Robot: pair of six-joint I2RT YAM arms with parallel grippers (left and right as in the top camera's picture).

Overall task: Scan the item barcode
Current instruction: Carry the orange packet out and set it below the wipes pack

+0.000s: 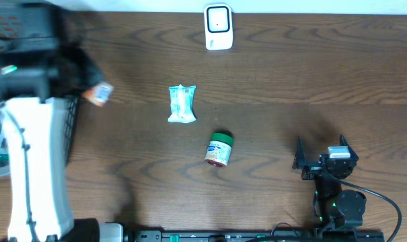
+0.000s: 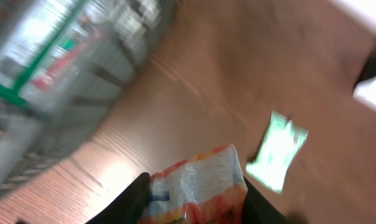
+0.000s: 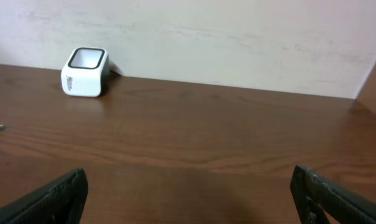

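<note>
Desk [image 1: 290,74] of dark, grained brown wood fills the overhead view. At its far edge, near the middle, stands a white barcode scanner [image 1: 218,27] with rounded corners. At the left, the white-shelled left arm [image 1: 35,168] reaches over a grey wire basket [image 1: 70,128]. The left jaws are partly closed on a small orange-and-white packet [image 1: 101,93], held just right of the basket. A pale green, crinkled sachet [image 1: 182,103] lies mid-desk, and a small green-lidded jar [image 1: 219,149] sits nearer and a little to its right. At the near right, the right jaws are spread wide with nothing between them.

The left wrist view is blurred but brings the packet [image 2: 200,177] close. It is glossy film printed in orange, white and blue, pinched between two dark fingers [image 2: 135,199]. The sachet [image 2: 278,149] lies on the wood beyond, to the right, and the basket [image 2: 82,68] is a grey smear at the left.

Only the right wrist view shows the room: a pale, faintly streaked wall [image 3: 237,37] behind the desk's far edge. The scanner [image 3: 85,70] sits far left, boxy, with a pale, dark-rimmed window in its top face. Black fingers [image 3: 51,199] stand far apart at the lower corners, with bare wood between them.
</note>
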